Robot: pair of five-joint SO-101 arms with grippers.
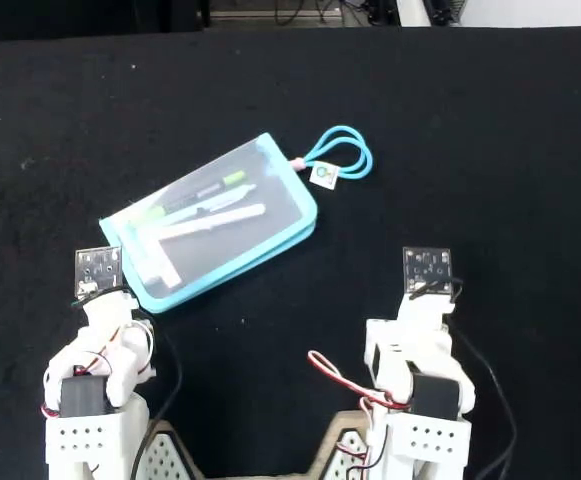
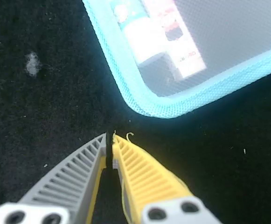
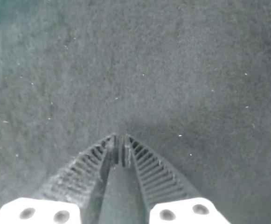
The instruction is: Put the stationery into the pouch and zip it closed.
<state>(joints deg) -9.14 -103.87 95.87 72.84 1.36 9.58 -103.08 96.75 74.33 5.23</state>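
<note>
On the table (image 1: 470, 120) lies one pouch (image 1: 275, 180), pens (image 1: 215, 219) inside — left hand (image 2: 111, 141) and right hand (image 3: 121, 140) clenched, empty

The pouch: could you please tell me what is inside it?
Through the front of the pouch I see a white pen, a green-capped pen and a white labelled stick near one corner. Whatever lies beneath them is covered.

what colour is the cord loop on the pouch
Light blue cord loop, clearest in the high view.

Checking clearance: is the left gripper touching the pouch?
Apart. Left wrist view shows bare table between the shut left gripper and the pouch corner.
</note>
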